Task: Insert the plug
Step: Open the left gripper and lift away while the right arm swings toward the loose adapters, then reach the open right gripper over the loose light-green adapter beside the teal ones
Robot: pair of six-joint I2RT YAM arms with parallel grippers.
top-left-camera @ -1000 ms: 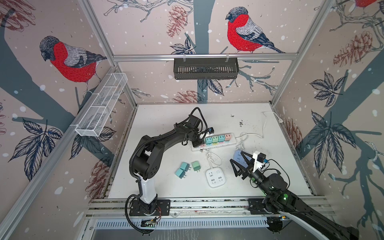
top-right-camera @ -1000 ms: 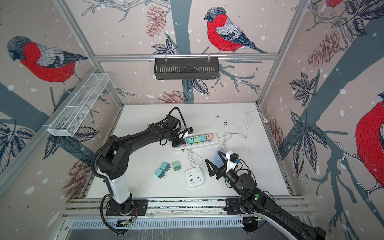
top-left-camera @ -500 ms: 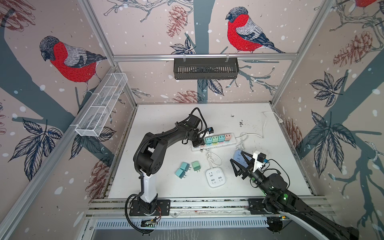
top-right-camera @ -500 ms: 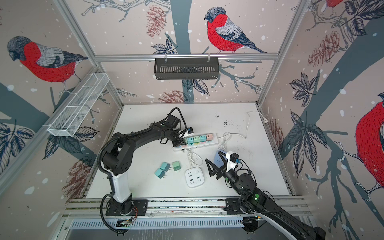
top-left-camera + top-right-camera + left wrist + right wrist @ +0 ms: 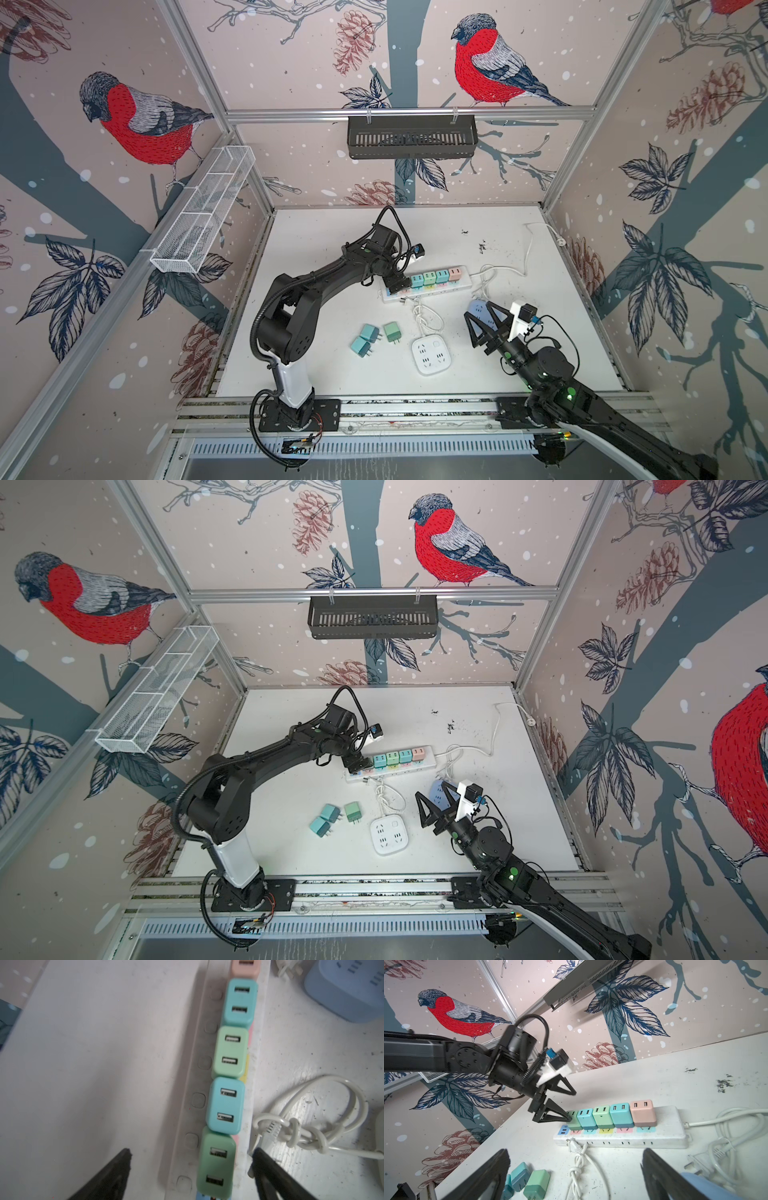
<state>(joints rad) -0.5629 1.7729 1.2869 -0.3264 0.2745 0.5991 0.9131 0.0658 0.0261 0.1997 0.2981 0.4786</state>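
Note:
A white power strip (image 5: 462, 284) (image 5: 428, 763) lies mid-table with several coloured plugs seated in a row. The green plug (image 5: 216, 1165) (image 5: 574, 1121) sits in the socket at the strip's left end, next to a teal plug (image 5: 225, 1105). My left gripper (image 5: 190, 1155) (image 5: 397, 282) (image 5: 359, 764) is open over it, one finger on each side, apart from the plug. In both top views the gripper hides this plug. My right gripper (image 5: 575, 1154) (image 5: 484, 320) (image 5: 432, 802) is open and empty, held above the table to the strip's front right.
Three loose plugs, two teal (image 5: 369, 332) (image 5: 360, 346) and one green (image 5: 392, 331), lie in front of the strip. A white square socket block (image 5: 431, 354), its knotted cord (image 5: 424, 316) and a blue socket cube (image 5: 477, 308) under the right gripper are nearby. A white cable (image 5: 528, 249) runs back right.
My left gripper's jaws have opened off the green plug, which stays seated in the strip. The left arm's elbow has shifted slightly. The right arm has moved slightly.

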